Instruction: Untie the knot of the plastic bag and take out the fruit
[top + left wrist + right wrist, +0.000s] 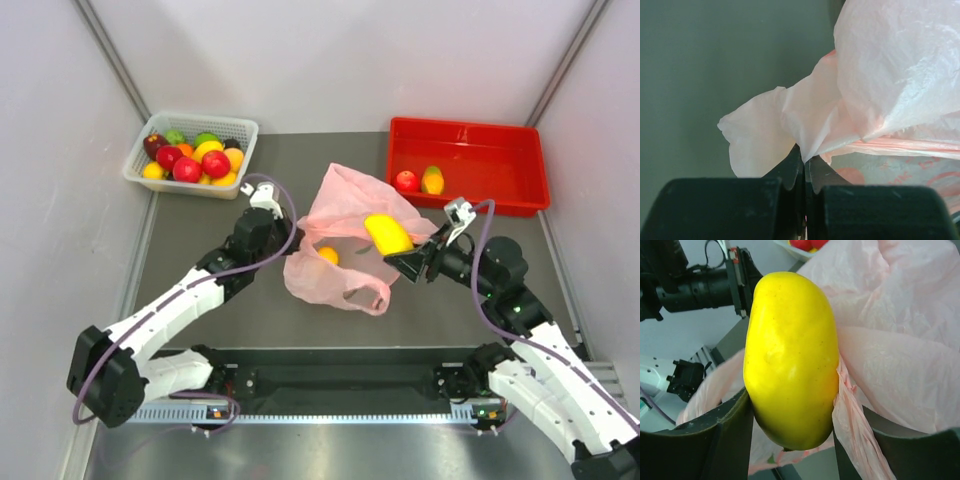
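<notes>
Right wrist: I am clamping the yellow oval fruit [790, 355] in my right gripper [791, 402], my left gripper [804, 161] pinching the plastic bag [900, 365] beside it.

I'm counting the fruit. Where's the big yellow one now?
In the top view, the big yellow fruit is a little right of centre, held in the right gripper over the pink bag, with the red tray just behind it.

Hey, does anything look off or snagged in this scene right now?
Yes. The right gripper holds the yellow fruit, but a fold of the pink bag looks caught between the fruit and one jaw, so the bag may drag along.
</notes>
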Tool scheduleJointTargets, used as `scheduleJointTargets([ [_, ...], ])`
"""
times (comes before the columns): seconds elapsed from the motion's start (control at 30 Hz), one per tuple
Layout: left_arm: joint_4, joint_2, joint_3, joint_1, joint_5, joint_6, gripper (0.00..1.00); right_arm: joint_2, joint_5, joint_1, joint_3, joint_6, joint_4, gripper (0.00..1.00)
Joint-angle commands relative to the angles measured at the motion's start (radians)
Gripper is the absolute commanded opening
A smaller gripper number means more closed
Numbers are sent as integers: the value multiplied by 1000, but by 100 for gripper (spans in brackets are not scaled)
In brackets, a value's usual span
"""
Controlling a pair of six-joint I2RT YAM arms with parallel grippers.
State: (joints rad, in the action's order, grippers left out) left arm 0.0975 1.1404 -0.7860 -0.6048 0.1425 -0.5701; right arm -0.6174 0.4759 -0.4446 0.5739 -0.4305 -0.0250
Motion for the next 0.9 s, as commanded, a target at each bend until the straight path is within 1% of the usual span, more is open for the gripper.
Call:
scheduleJointTargets([
  [0.0,223,-23,45,160,284,4,0,24,-70,104,78,47,25,0],
  [0.03,223,-34,54,175,278,-10,0,-22,16,109,90,52,-16,0],
  [0.07,216,-47,57,197,270,-17,0,-48,70,112,92,58,-13,0],
  [0.1,205,-71,60,201,247,-20,0,-73,131,112,89,61,0,0],
  [0.13,194,-82,67,201,232,-24,0,-126,236,110,81,59,19,0],
  [0.17,177,-93,70,201,212,-22,0,-151,291,109,77,62,17,0],
  [0.2,153,-106,70,201,198,-22,0,-174,350,110,72,64,55,0],
  [0.23,142,-110,70,201,177,-25,0,-214,451,107,61,67,68,0],
  [0.3,104,-111,68,201,157,-22,0,-243,504,93,58,79,83,0],
  [0.43,50,-94,61,201,97,-28,0,-324,540,41,76,94,76,0],
  [0.47,41,-87,59,201,83,-30,0,-344,537,11,83,104,66,0],
  [0.53,28,-80,41,201,78,-28,0,-407,497,-19,110,157,-22,0],
  [0.67,27,-62,-2,204,109,-28,0,-508,461,-95,130,185,-82,0],
  [0.7,18,-62,-10,206,103,-30,0,-533,458,-114,136,193,-95,0],
  [0.73,8,-57,-24,208,92,-33,0,-571,439,-132,156,226,-145,0],
  [0.77,-5,-48,-33,211,80,-34,0,-590,426,-175,165,242,-162,0],
  [0.87,13,-19,-85,215,57,-34,0,-648,376,-253,198,297,-256,0],
])
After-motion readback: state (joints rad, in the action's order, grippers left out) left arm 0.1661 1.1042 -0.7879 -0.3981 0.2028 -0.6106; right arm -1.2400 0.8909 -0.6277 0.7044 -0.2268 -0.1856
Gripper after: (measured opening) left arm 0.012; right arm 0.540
